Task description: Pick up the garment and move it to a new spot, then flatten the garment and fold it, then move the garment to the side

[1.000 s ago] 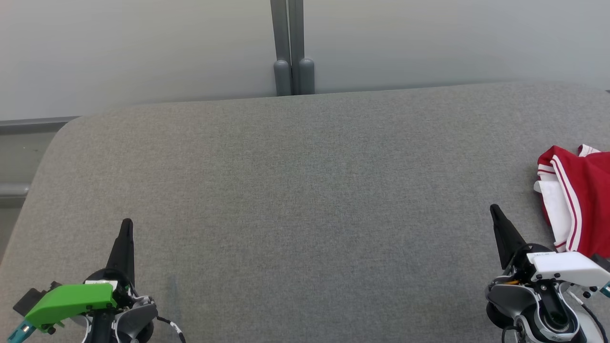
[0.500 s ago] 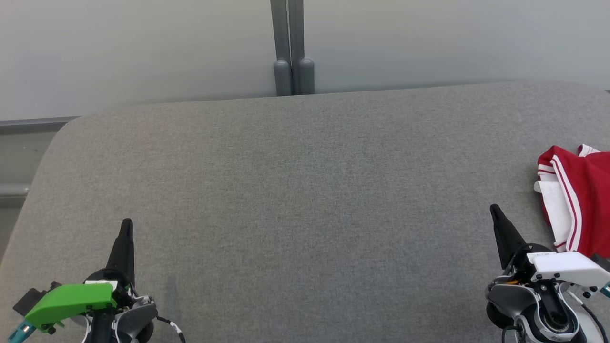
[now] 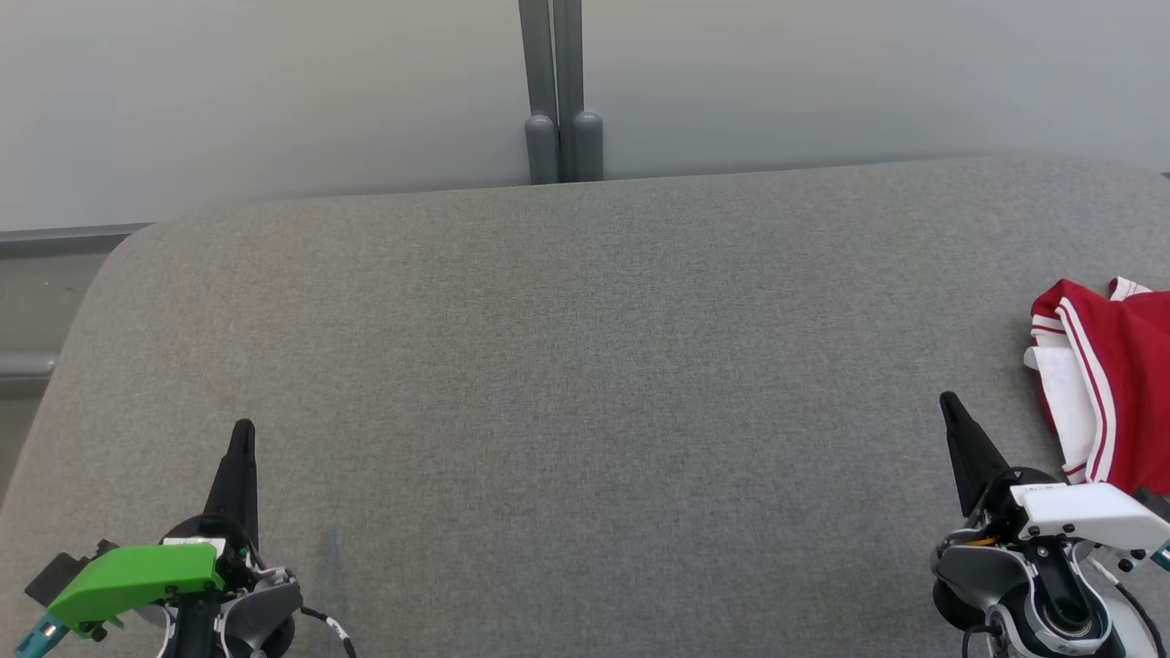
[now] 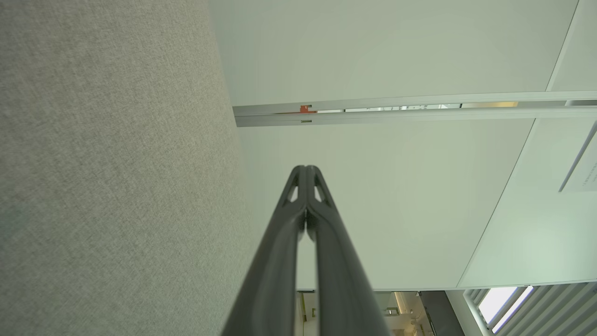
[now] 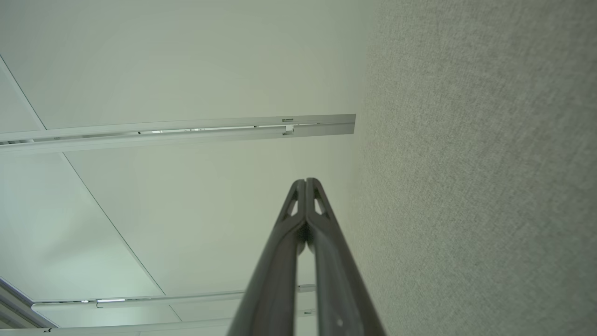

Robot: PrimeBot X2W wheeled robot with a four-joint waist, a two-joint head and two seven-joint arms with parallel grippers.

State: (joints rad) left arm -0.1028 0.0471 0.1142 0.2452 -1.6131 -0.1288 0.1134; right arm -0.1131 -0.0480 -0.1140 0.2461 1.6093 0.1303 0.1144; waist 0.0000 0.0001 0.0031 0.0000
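One garment (image 3: 1111, 384) lies on the grey fabric-covered bench (image 3: 585, 366), at the far right of our head view, where the picture's edge cuts it off so that we see only part of it. It is red cloth, bunched and creased rather than flat. A white band with thin red stripes runs along its left border and curves over the top corner, and a plain white patch shows beside that band on the left side. A small white-and-red tip pokes up at its upper edge. We cannot tell what kind of garment it is.

The right end effector (image 3: 949, 400) sits low on the right, its two dark fingers pressed together into one point aimed up the view. The garment is near it, to its right and a little beyond, and the tip is apart from the cloth. The white housing (image 3: 1088, 512) at its wrist overlaps the garment's lower edge in the picture, and we cannot tell whether they touch. The left end effector (image 3: 243, 428) is at the lower left, well apart from the garment, likewise closed and empty. In the left wrist view the fingers (image 4: 280, 261) meet at the tips beside the bench, and in the right wrist view the fingers (image 5: 275, 270) do the same
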